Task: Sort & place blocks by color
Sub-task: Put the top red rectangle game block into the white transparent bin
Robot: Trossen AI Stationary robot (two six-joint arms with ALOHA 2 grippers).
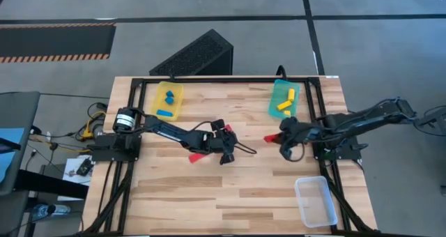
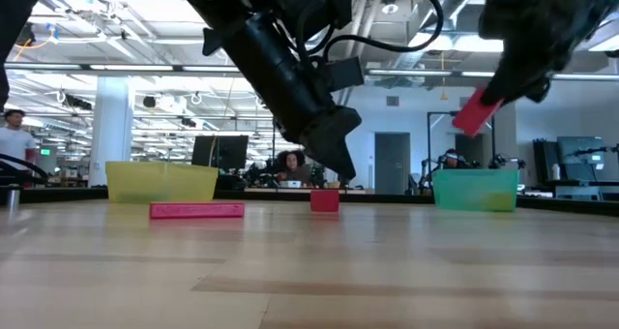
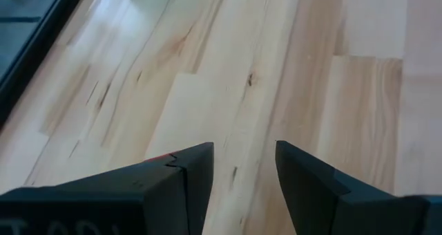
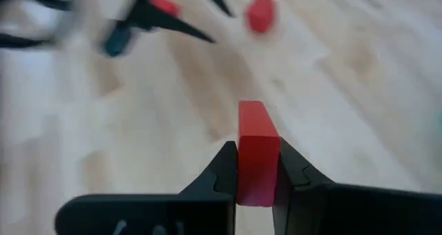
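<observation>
My right gripper (image 4: 257, 167) is shut on a red block (image 4: 257, 135) and holds it above the table in the low view (image 2: 474, 111), near the teal tray (image 1: 284, 100). My left gripper (image 3: 245, 167) is open over bare wood at the table's middle (image 1: 226, 155). A red bar (image 1: 198, 157) lies flat on the table beside it, and a red cube (image 1: 224, 128) sits just beyond it. The yellow tray (image 1: 167, 100) holds blue blocks (image 1: 166, 113). Yellow blocks (image 1: 285, 104) lie in the teal tray. My right gripper pinches the red block between its two fingers, on its two long side faces (image 4: 257, 183). The block's free end (image 4: 252, 110) sticks out past the fingertips. It is lifted clear of the table and tilted in the low view (image 2: 474, 111).
A clear tray (image 1: 315, 201) stands at the table's near right corner. A black perforated box (image 1: 198, 56) lies beyond the far edge. Bare wood spreads along the near side of the table (image 1: 209, 202). People show in the room behind (image 2: 290, 164).
</observation>
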